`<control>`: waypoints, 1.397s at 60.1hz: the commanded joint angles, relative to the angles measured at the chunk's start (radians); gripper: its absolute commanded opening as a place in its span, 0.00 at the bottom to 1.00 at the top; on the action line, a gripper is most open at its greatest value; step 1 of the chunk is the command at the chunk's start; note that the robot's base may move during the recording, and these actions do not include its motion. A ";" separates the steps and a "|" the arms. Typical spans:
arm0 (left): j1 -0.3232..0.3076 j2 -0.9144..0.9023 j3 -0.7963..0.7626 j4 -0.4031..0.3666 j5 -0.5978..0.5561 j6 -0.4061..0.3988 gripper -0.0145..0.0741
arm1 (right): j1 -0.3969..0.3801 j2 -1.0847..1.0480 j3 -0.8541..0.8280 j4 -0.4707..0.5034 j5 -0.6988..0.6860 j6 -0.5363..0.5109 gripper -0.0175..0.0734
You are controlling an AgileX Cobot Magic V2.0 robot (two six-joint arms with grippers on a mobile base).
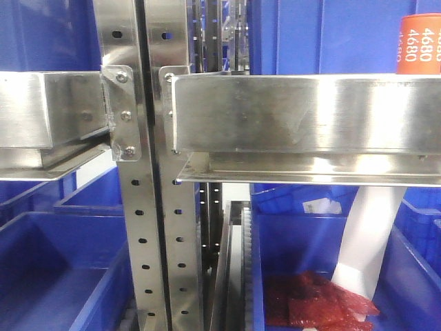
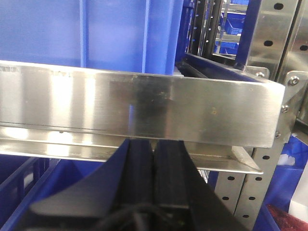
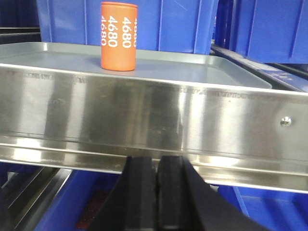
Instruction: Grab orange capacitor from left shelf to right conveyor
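Right wrist | orange capacitor (image 3: 119, 36) upright on tray (image 3: 216, 72) | right fingers (image 3: 142, 192), left fingers (image 2: 139, 178) apparently together

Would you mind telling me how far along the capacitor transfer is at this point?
The transfer looks done: the capacitor stands upright on the grey tray on the right conveyor, ungrasped. In hand: the right gripper sits shut and empty, lower than the conveyor rail; the left gripper is likewise shut and empty. Left: nothing.

Black left pincer (image 2: 154, 145), black right pincer (image 3: 157, 161), thick wedge-shaped fingers (image 3: 141, 192)
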 commanded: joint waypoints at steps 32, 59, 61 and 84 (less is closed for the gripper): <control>0.003 -0.019 -0.005 0.000 -0.089 0.000 0.05 | -0.004 -0.021 0.003 0.000 -0.090 -0.008 0.24; 0.003 -0.019 -0.005 0.000 -0.089 0.000 0.05 | -0.004 -0.021 0.003 0.000 -0.109 -0.008 0.24; 0.003 -0.019 -0.005 0.000 -0.089 0.000 0.05 | -0.004 -0.021 0.003 0.000 -0.111 -0.008 0.24; 0.003 -0.019 -0.005 0.000 -0.089 0.000 0.05 | -0.004 0.039 -0.306 0.000 -0.046 0.039 0.24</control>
